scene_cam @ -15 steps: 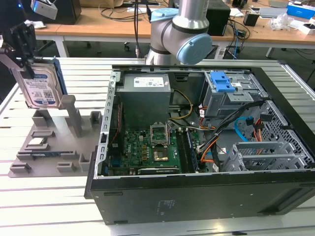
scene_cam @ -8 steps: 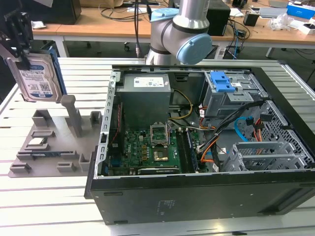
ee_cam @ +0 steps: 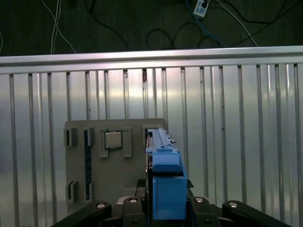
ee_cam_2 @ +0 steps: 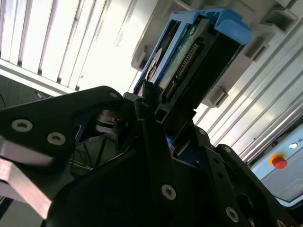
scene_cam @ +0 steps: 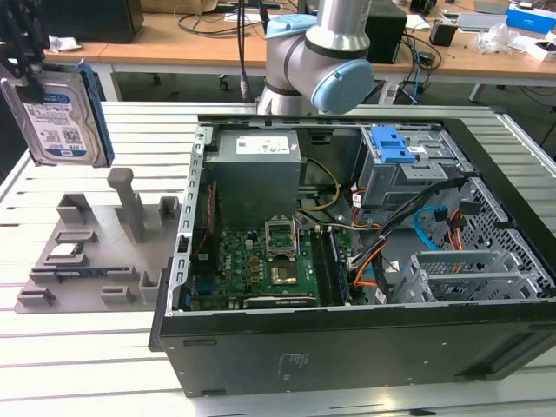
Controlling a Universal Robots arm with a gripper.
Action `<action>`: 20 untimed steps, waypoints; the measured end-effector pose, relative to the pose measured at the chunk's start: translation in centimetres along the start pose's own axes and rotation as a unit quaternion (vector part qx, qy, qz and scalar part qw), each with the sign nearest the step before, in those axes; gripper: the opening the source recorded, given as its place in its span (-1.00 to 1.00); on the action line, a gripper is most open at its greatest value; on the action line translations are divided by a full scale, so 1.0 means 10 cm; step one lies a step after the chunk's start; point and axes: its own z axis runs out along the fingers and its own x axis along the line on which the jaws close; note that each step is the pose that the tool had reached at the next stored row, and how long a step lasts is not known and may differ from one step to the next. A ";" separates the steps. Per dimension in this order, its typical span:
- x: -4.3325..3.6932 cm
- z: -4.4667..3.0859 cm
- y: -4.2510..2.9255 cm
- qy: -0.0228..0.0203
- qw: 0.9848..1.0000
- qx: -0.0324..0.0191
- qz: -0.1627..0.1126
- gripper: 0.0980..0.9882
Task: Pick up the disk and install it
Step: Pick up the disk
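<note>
The hand (ee_cam_2: 156, 106) pinches the disk (scene_cam: 62, 117), which hangs upright beneath it, above the grey tray (scene_cam: 87, 261).

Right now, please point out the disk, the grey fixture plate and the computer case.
the disk (scene_cam: 56, 113), exterior view, on its white and blue label.
the grey fixture plate (scene_cam: 109, 254), exterior view, on its bare base.
the computer case (scene_cam: 347, 347), exterior view, on its black side wall.

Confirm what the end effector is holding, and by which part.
The flat silver hard drive in its blue plastic frame, clamped by the end effector at its connector end, hanging clear of the table.
</note>
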 end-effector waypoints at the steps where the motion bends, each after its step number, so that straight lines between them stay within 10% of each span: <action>1: -0.001 -0.025 0.000 0.000 1.000 0.000 0.000 -0.40; 20: -0.018 -0.594 0.009 0.000 1.000 0.000 0.000 -0.40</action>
